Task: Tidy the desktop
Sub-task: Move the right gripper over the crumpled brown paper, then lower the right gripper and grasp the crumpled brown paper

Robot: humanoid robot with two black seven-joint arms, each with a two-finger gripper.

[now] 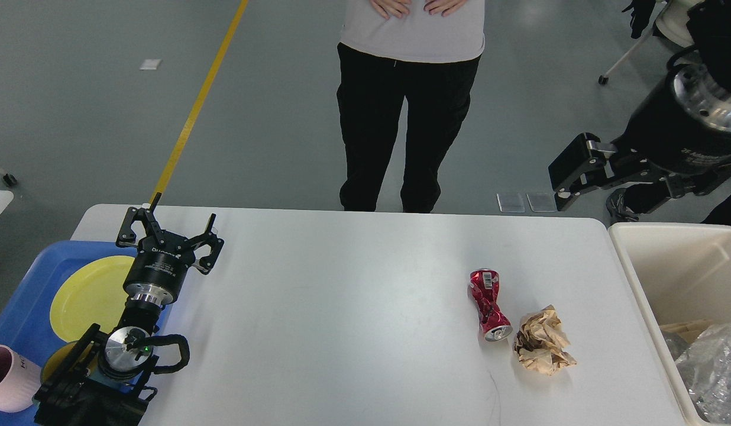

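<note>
At far left we see one pink cup (7, 378) and one yellow plate (84, 296), both on one blue tray (28, 302) that overlaps the left end of the tabletop (342, 307). Our left tool (171, 232) hangs over the tray's right edge, above the plate's rim; its fingers are spread wide and hold nothing.

The tabletop fills the middle of the view, its long axis running left to right and its far edge facing one person (410, 100) who stands just behind it.

On its right half lie two items: one crushed red can (489, 305) and one brown paper wad (543, 349). The can's long axis runs near to far, slightly tilted, its silver end toward us. The wad lies just beside the can's near end; we cannot tell whether they touch.

Against the tabletop's right end stands one cream bin (655, 278) holding clear plastic (714, 370). Our right tool (569, 177) hovers high above the tabletop's right end, by the bin; its fingers are apart and empty.
</note>
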